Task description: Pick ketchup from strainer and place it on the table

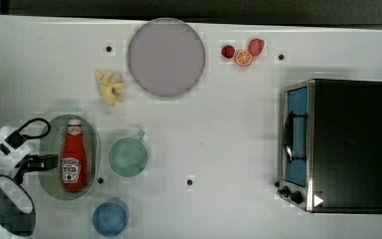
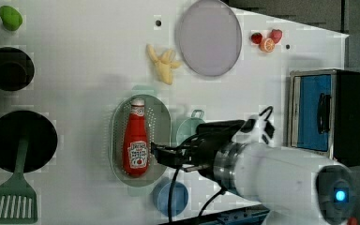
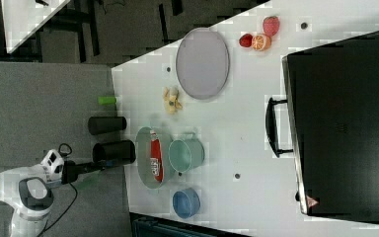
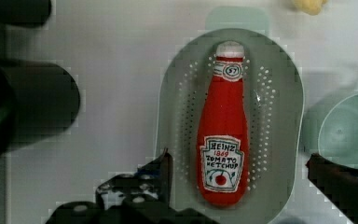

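Note:
The ketchup [image 1: 73, 159] is a red bottle with a white cap, lying flat inside the pale green strainer [image 1: 93, 144] on the white table [image 1: 229, 129]. Its cap points toward the plate. My gripper [image 2: 157, 153] hangs open above the strainer, clear of the bottle. In the wrist view the ketchup [image 4: 223, 140] lies lengthwise in the strainer [image 4: 289, 93]. One dark fingertip [image 4: 164, 169] shows beside the label end and the other [image 4: 324, 170] stands beyond the strainer's far rim. Nothing is held.
A green cup [image 1: 128, 157] stands beside the strainer and a blue cup [image 1: 110, 217] sits near the table edge. Bananas [image 1: 110, 85], a grey-lilac plate [image 1: 165, 56], strawberries with an orange slice [image 1: 243, 52] and a toaster oven [image 1: 338, 144] lie further off. Two black containers [image 2: 21, 140], one holding a spatula [image 2: 11, 201], sit beside the strainer.

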Robot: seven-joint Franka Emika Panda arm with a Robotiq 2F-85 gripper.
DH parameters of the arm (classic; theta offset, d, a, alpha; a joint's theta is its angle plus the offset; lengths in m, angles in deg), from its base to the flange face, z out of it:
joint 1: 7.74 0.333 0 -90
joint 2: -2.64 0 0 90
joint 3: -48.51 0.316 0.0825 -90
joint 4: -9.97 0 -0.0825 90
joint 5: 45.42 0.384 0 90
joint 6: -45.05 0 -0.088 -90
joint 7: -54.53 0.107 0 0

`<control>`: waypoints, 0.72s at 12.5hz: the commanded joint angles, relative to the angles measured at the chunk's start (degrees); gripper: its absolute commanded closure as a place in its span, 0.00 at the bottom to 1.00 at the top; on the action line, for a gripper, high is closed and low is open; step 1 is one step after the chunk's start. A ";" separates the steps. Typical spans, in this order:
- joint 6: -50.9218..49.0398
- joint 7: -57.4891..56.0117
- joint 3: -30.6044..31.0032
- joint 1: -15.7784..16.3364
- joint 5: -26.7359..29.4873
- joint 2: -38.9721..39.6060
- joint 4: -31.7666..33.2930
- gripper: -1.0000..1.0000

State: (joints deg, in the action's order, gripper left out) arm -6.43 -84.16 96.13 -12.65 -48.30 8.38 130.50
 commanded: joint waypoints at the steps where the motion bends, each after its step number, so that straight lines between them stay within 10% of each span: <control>1: 4.52 5.35 -0.69 -0.07 -2.98 5.69 3.25 0.00; 9: 15.78 17.47 -1.26 0.63 -15.50 22.91 5.10 0.00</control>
State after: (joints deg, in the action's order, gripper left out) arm 8.12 -72.81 94.98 -12.69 -62.57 32.80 136.76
